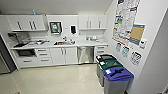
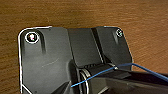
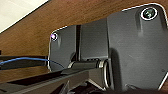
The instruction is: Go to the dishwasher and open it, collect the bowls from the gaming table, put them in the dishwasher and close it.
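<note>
Step in hand: approach to the dishwasher. Open floor [image 1: 55, 77] lies nearest; three lidded bins [image 1: 113, 75] narrow the right side along the wall. Beyond, the dishwasher [image 1: 85, 55] sits closed under the bench [image 1: 75, 45], beside the white cabinet doors [image 1: 63, 55]. State of either tool: cannot tell. Next move calls for a straight advance clear of the bins.

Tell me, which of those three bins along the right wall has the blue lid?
The bin nearest the camera: its lid is bright blue. The middle bin has a green lid, and the farthest bin, closest to the dishwasher, has a black one.
</note>
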You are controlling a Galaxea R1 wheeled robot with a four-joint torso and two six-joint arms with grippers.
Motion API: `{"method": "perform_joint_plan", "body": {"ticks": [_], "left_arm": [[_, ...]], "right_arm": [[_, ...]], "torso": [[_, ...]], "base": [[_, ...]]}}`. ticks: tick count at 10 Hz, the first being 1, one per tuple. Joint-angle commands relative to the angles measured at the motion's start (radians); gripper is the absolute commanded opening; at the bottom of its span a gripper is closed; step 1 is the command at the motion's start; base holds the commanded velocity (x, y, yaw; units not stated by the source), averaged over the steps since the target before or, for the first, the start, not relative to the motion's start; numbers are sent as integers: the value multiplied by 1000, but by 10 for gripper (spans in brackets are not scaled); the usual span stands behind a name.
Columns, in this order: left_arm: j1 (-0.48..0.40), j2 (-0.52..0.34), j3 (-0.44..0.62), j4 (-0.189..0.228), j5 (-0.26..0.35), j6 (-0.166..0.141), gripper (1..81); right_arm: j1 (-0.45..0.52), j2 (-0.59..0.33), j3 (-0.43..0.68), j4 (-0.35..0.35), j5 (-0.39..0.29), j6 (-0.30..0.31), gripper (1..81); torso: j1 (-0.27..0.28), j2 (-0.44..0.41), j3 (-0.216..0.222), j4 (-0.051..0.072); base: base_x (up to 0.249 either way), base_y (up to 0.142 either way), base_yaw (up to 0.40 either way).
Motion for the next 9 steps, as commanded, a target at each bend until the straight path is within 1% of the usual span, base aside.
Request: {"method": "perform_joint_plan", "body": {"ticks": [1,9], "left_arm": [[-55,-18,19,-8,51,5,811],[-55,-22,19,-8,51,3,811]], "right_arm": [[48,-4,16,3,-51,-3,811],[54,-4,13,1,-51,-5,811]], "torso": [[0,0,0,0],[0,0,0,0]], "base": [[182,0,0],[182,0,0]]}}
